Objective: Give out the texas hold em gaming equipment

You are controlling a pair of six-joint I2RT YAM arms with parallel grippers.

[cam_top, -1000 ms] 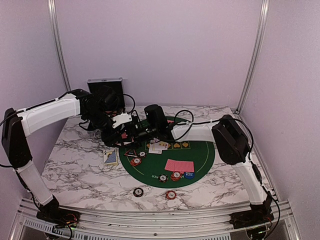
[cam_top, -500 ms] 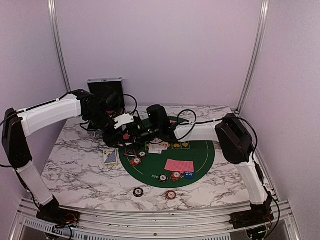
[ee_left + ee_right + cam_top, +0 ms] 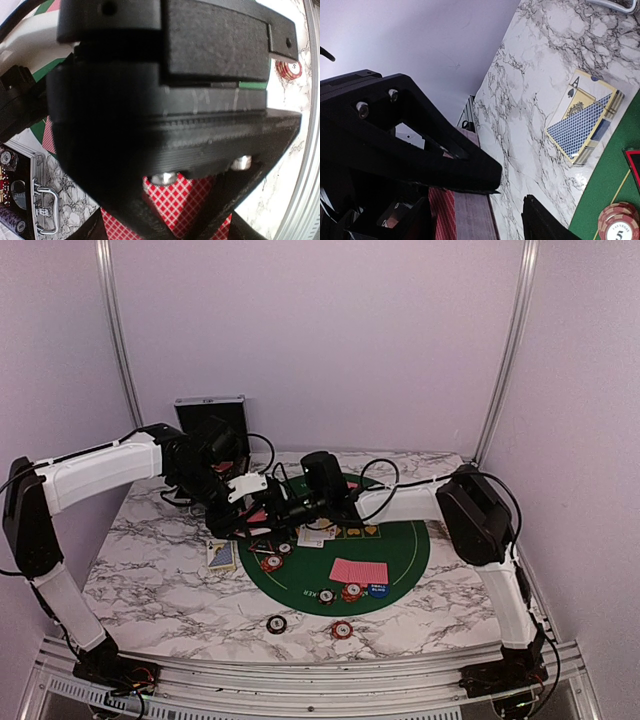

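1. Left gripper (image 3: 172,227) is pinched tight on a stack of pink-red checker-backed playing cards (image 3: 175,200), up by the far-left edge of the round green felt mat (image 3: 400,555).
2. Right gripper (image 3: 480,222) has its fingers spread either side of that stack, with a gap showing on one side.
3. A blue-and-cream card box (image 3: 585,127) lies on the white marble table (image 3: 545,60), just beside the mat.

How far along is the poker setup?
Done: a face-down card pile, chip stacks and a blue marker sit on the green mat; two chips lie on the marble in front. In hand: left gripper clamps the red-backed deck, right gripper open at its edge. Left, likely: dealing that deck out.
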